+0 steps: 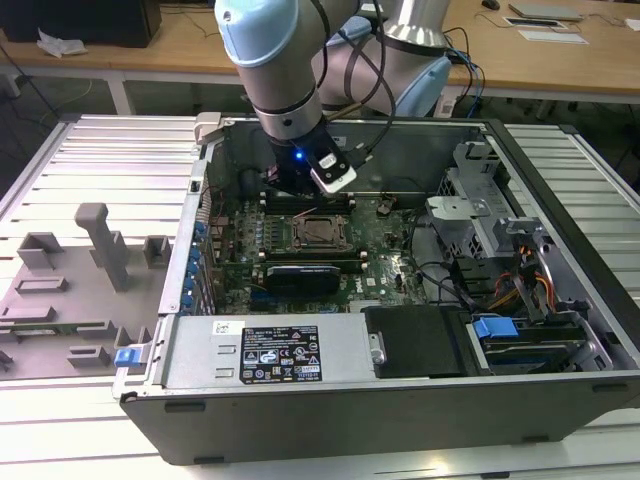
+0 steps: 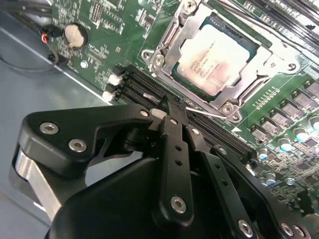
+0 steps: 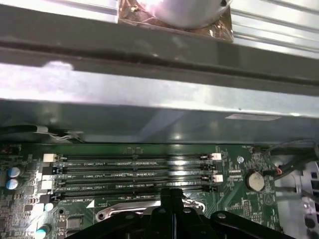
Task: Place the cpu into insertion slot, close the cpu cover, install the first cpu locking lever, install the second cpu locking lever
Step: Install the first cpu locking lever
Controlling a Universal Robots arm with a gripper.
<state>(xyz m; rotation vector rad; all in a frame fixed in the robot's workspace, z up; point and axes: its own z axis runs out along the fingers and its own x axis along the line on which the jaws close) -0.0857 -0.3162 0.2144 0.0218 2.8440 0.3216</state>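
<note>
Arm: the grey and pale blue robot arm (image 1: 285,90) reaches down from the far side into an open computer case, its wrist pointing almost straight down over the far part of the motherboard.
Claw: the black gripper (image 2: 172,107) has its fingers pressed together with no gap. In the second wrist view its tips sit right at a thin silvery lever rod (image 2: 207,112); I cannot tell whether the rod is pinched.
Claw position: above the long black memory slots (image 3: 134,172), just beside the socket's edge.
Chip: the cpu (image 2: 217,57) lies flat in the insertion slot (image 1: 318,233), its silvery-tan top facing up.
Cover: the cpu cover (image 2: 167,42) is down, its metal frame lying around the chip.
Case: the computer case (image 1: 400,400) lies on its side, open on top. It holds the green motherboard (image 1: 390,262), a black box (image 1: 415,340) near the front wall, and drive bays with coloured cables (image 1: 530,280) at the exterior view's right.
Board detail: a round coin battery (image 2: 75,35) sits near the memory slots.
Surroundings: the case rests on a slatted metal table (image 1: 100,150); a grey fixture tray (image 1: 60,300) with upright blocks lies at the exterior view's left.
</note>
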